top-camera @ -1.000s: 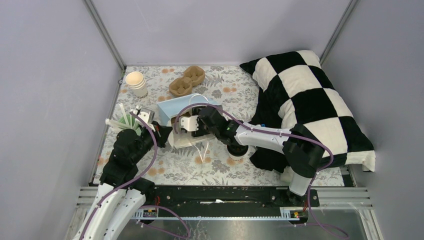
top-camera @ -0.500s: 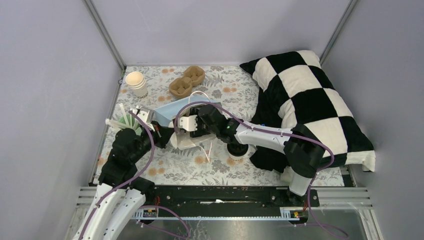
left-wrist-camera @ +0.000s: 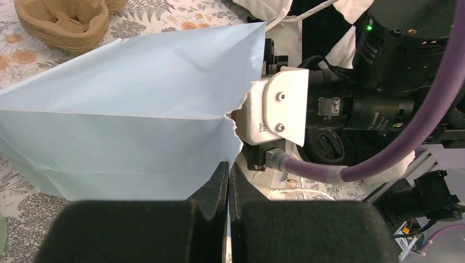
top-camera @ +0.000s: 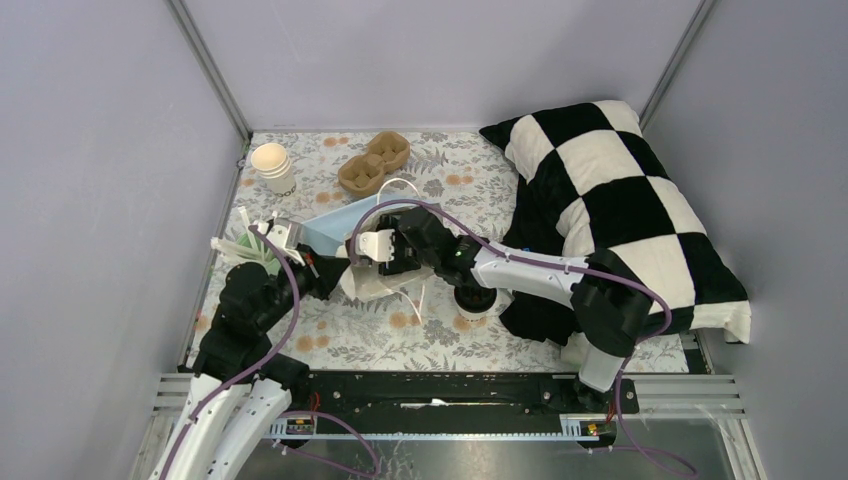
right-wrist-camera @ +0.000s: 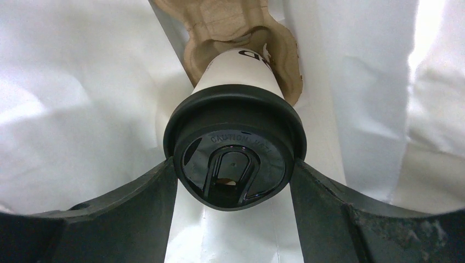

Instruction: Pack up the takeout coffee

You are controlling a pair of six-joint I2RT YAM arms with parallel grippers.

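Now L gripper (left-wrist-camera: 227, 171) has jaws clenched on torn edge of blue bag (left-wrist-camera: 126, 109). R gripper (right-wrist-camera: 233, 183) is inside bag, jaws grasping coffee cup (right-wrist-camera: 237, 71) by its black lid (right-wrist-camera: 234, 150); cup sits in cardboard tray (right-wrist-camera: 230, 22) w/in bag.

Left tool (left-wrist-camera: 228, 178), pinched on blue bag (top-camera: 335, 222) rim, barely moved; bag's blue side now shows narrower from above. Right tool (right-wrist-camera: 233, 167), clamped on lidded cup (right-wrist-camera: 241, 71), barely moved.
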